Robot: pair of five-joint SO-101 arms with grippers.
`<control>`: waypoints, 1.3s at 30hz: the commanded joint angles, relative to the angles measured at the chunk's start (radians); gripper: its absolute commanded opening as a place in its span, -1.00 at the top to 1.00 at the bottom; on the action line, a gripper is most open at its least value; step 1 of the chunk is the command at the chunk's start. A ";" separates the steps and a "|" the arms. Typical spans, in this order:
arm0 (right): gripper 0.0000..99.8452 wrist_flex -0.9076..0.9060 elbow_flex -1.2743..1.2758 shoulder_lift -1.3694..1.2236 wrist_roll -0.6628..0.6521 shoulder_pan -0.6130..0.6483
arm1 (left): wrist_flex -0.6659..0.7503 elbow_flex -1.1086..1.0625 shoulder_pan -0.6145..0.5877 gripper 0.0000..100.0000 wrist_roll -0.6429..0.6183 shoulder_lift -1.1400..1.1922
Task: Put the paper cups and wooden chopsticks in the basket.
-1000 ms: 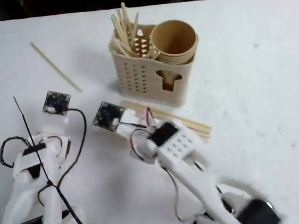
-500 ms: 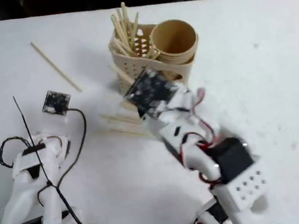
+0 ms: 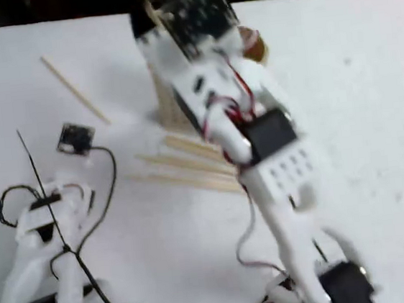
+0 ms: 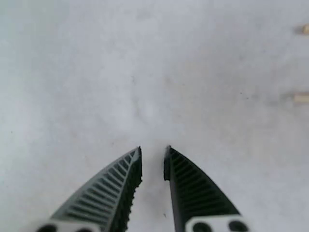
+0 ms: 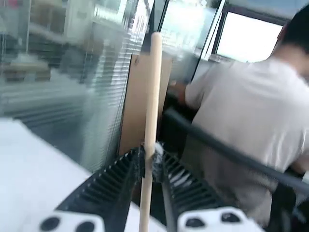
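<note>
Chopsticks [image 3: 189,166] are lying loose in a small bunch on the table [image 3: 369,90], down below the right gripper [image 5: 153,162]. That gripper is pinching one more chopstick [image 5: 154,87] between its closed fingers, with the stick standing up well past the tips. The right arm [image 3: 258,138] is hanging over the basket [image 3: 164,105] and covering nearly all of it. A strip of one slotted wall is showing, and a bit of a paper cup [image 3: 253,43] is peeking out beside the arm, so whatever else is sitting inside is hard to make out. A single chopstick [image 3: 72,89] is lying by itself, well apart from both grippers. The left gripper [image 4: 153,159] is hovering low over bare table with its fingers a little apart, gripping nothing. Two stick ends [image 4: 301,98] are poking in off to its side, cut off at the edge.
</note>
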State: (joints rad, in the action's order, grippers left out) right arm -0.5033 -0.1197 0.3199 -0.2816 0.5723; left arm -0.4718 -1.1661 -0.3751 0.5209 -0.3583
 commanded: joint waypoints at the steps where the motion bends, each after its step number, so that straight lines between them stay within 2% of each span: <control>1: 0.96 0.142 -0.164 -0.142 0.006 -0.008 | 0.017 -0.002 0.015 0.80 0.009 -0.031; 13: 0.96 0.151 -0.215 -0.263 0.006 -0.074 | 0.017 -0.002 0.015 0.80 0.009 -0.031; 18: 0.96 0.191 -0.104 -0.236 0.006 -0.081 | 0.017 -0.002 0.015 0.80 0.008 -0.031; 23: 0.96 0.343 0.077 -0.179 0.005 -0.084 | 0.017 -0.002 0.015 0.80 0.006 -0.031; 31: 0.96 0.355 0.230 -0.107 0.005 -0.099 | 0.017 -0.002 0.015 0.80 0.006 -0.031; 37: 0.75 0.355 0.269 -0.104 0.006 -0.108 | 0.017 -0.002 0.015 0.80 0.006 -0.031; 39: 0.75 0.355 0.269 -0.104 0.006 -0.108 | 0.017 -0.002 0.015 0.80 0.006 -0.031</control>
State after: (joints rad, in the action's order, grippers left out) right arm -0.1734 0.1565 0.1588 -0.2831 0.4741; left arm -0.4718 -1.1661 -0.3751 0.5209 -0.3583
